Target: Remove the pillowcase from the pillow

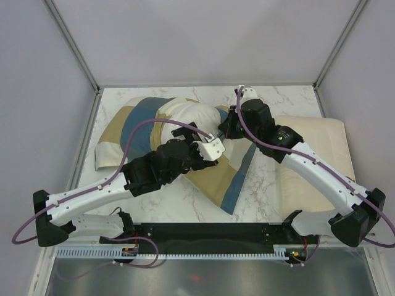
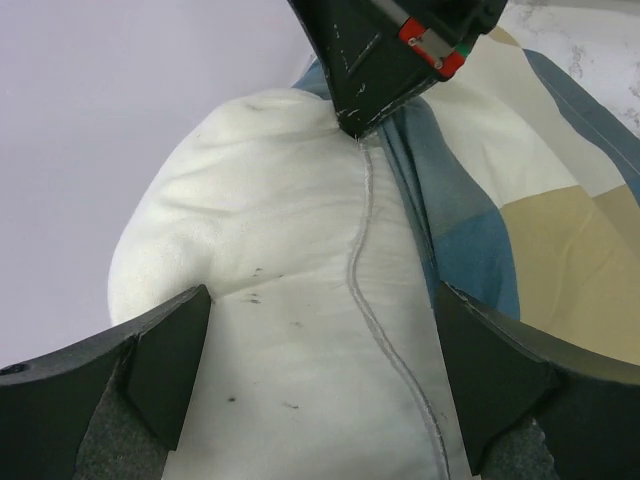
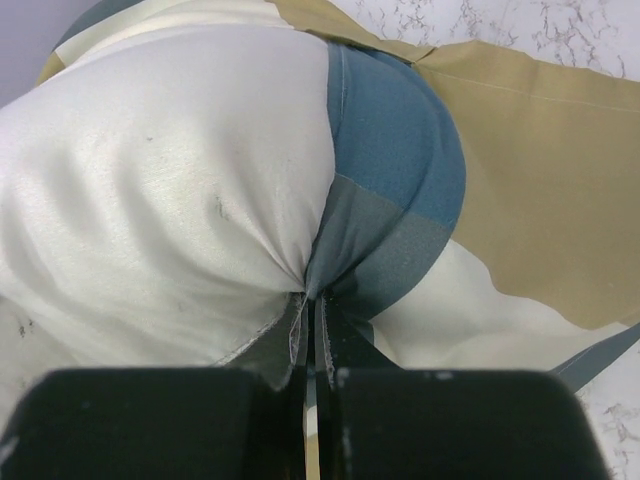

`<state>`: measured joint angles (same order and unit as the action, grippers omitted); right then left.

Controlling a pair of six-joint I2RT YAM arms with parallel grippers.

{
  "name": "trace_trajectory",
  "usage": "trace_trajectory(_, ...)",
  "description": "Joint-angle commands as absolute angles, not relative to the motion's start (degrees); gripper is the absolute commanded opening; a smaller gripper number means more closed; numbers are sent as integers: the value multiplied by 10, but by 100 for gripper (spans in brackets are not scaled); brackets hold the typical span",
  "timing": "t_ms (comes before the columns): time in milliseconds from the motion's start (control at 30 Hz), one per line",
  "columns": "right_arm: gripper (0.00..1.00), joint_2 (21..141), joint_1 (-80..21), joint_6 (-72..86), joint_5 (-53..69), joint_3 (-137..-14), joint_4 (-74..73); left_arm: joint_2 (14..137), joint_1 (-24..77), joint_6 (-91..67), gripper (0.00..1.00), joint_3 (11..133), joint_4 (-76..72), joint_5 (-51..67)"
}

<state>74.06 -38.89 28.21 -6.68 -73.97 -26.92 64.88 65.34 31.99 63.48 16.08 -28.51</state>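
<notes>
The pillow [image 1: 188, 114], plump and off-white, bulges out of the blue, tan and cream pillowcase [image 1: 139, 120] at mid table. My left gripper [image 1: 211, 145] hovers open just over the bare pillow [image 2: 290, 280], its fingers [image 2: 170, 360] straddling the seam with nothing gripped between them. My right gripper [image 1: 224, 131] is shut at the pillow's far end. There it pinches the white pillow fabric [image 3: 170, 190] and the blue edge of the pillowcase [image 3: 395, 150] together between its jaws [image 3: 313, 310]. Its tip [image 2: 355, 125] shows at the top of the left wrist view.
A flatter cream pillow [image 1: 315, 154] lies on the right under my right arm. The marble table [image 1: 271, 105] is fenced by grey walls at the back and sides. A loose flap of pillowcase [image 1: 237, 176] trails toward the near edge.
</notes>
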Motion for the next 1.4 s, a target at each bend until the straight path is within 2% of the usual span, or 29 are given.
trace_trajectory(0,0,700,-388,274,-65,-754,-244,647,635,313,100,638,183,-294)
trace_trajectory(400,0,692,-388,272,-44,-758,-248,718,626,306,100,648,217,-284)
trace_trajectory(433,0,692,-390,272,-41,-758,-247,729,620,305,94,650,221,-285)
trace_trajectory(500,0,688,-392,270,-35,-754,-248,756,607,296,74,664,224,-289)
trace_trajectory(533,0,685,-391,268,-37,-748,-250,761,594,287,50,675,224,-286)
trace_trajectory(600,0,680,-391,265,-41,-741,-251,777,583,275,26,686,224,-281)
trace_trajectory(633,0,677,-392,265,-45,-737,-254,780,574,262,6,693,223,-280)
trace_trajectory(700,0,669,-391,263,-43,-723,-257,787,567,237,2,713,221,-269)
trace_trajectory(800,35,645,-393,254,-33,-694,-257,788,546,197,2,735,219,-230)
trace_trajectory(833,59,621,-395,251,-32,-684,-251,781,531,183,2,740,219,-212)
trace_trajectory(1033,95,496,-396,259,-7,-596,-212,771,474,81,2,790,230,-65)
trace_trajectory(1100,98,481,-397,266,13,-572,-196,772,467,52,2,800,236,-36)
trace_trajectory(1367,98,526,-403,286,59,-521,-76,768,455,-23,2,831,251,93)
